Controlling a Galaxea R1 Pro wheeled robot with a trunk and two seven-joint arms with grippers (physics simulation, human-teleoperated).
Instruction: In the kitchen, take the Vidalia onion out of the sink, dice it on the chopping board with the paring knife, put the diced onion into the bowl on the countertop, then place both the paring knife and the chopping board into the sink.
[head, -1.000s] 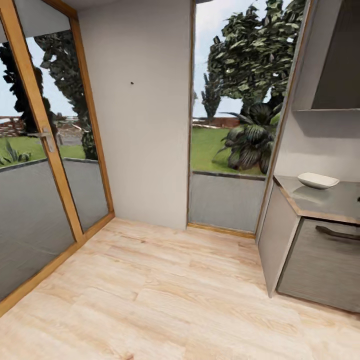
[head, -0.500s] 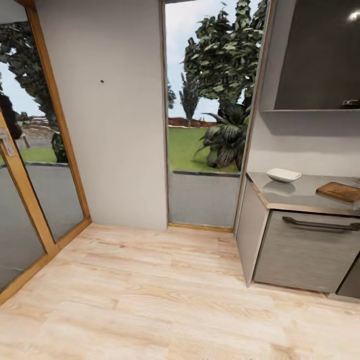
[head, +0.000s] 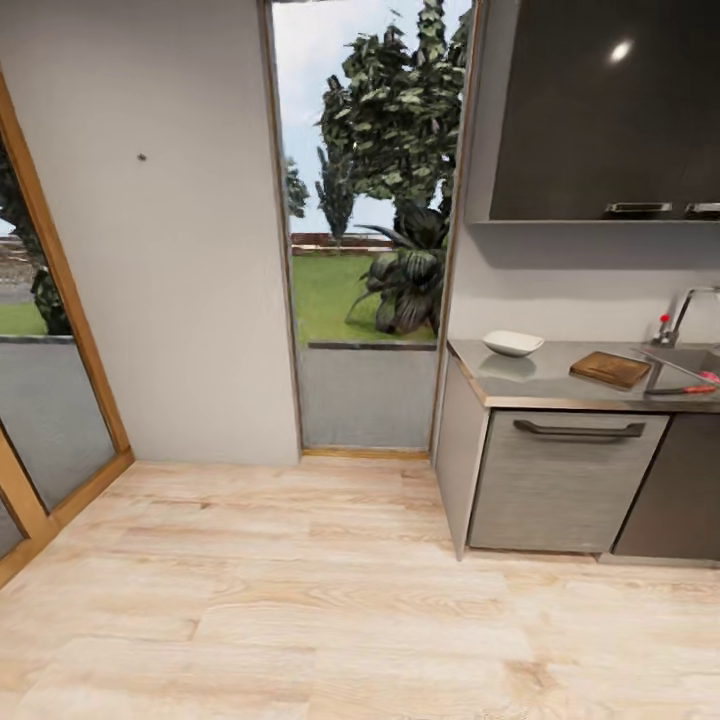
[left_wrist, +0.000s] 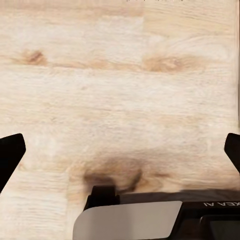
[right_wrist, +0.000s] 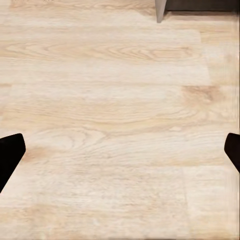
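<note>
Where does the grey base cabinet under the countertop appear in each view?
Head view: the base cabinet stands at the right, under the countertop, on the floor.
Right wrist view: the cabinet's lower corner lies ahead of the open right gripper, across bare planks.
Left wrist view: the open left gripper faces knotty planks.
Shared landmark: the pale wood floor.

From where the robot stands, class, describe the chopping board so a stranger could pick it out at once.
Find the grey countertop at the right, under the dark cabinets. The chopping board lies flat on it, between the white bowl and the sink. It is the only brown wooden slab there.
</note>
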